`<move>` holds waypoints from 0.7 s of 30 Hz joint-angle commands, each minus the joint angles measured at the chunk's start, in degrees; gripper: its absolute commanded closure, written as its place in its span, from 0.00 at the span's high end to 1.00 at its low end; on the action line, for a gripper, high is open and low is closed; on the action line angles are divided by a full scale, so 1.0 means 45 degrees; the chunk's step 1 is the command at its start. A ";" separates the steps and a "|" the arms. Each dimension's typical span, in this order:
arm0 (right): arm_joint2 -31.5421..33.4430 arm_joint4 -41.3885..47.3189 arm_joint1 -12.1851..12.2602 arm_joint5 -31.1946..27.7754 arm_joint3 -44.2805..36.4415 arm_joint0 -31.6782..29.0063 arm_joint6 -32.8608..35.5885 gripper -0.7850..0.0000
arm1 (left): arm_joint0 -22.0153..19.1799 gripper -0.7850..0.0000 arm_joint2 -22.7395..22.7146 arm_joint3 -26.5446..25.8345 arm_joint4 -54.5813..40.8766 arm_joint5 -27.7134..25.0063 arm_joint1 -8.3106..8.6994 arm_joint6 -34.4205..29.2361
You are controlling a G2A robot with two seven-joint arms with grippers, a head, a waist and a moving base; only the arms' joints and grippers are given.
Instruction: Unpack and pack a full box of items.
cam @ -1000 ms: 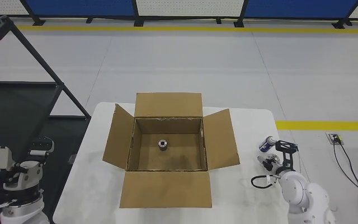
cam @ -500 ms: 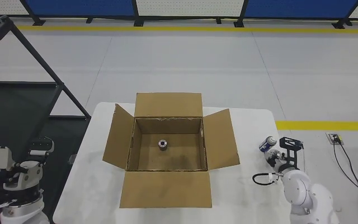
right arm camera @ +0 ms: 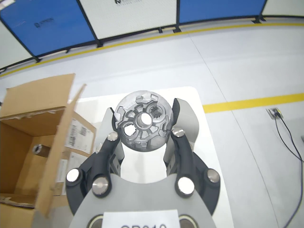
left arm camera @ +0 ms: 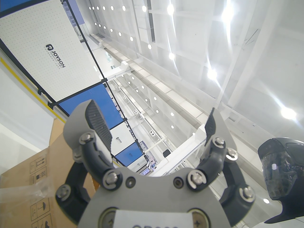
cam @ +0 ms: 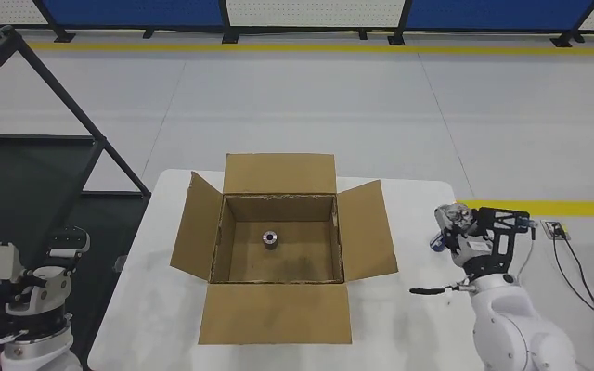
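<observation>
An open cardboard box stands in the middle of the white table. A small metal cylinder lies on the box floor, also visible in the right wrist view. My right gripper is shut on a round grey metal part with cut-outs. It holds the part above the table's right side. My left gripper is open with nothing between its fingers and points up at the ceiling. A cardboard box is close beside it.
A small blue and silver can lies on the table just below the held part. The box's four flaps are spread outward. The left arm sits beyond the table's left edge. A cable runs along the floor at the right.
My right gripper has risen from the table surface with the metal part in it and shifted toward the far right. The box, cylinder and left arm have stayed still.
</observation>
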 commanded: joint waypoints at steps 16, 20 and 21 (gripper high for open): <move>-0.5864 -0.0953 -0.0219 -0.2804 0.2485 0.4429 0.2709 0.00 | 0.0000 1.00 0.0000 0.0000 0.0000 0.0000 0.0000 0.0000; -0.7150 -0.0762 -0.0468 -0.2809 0.4388 0.5894 0.3272 0.00 | 0.0000 1.00 0.0000 0.0000 0.0000 0.0000 0.0000 0.0000; -0.7388 -0.0655 -0.0534 -0.2782 0.4859 0.6227 0.3368 0.00 | 0.0000 1.00 0.0000 0.0000 0.0000 0.0000 0.0000 0.0000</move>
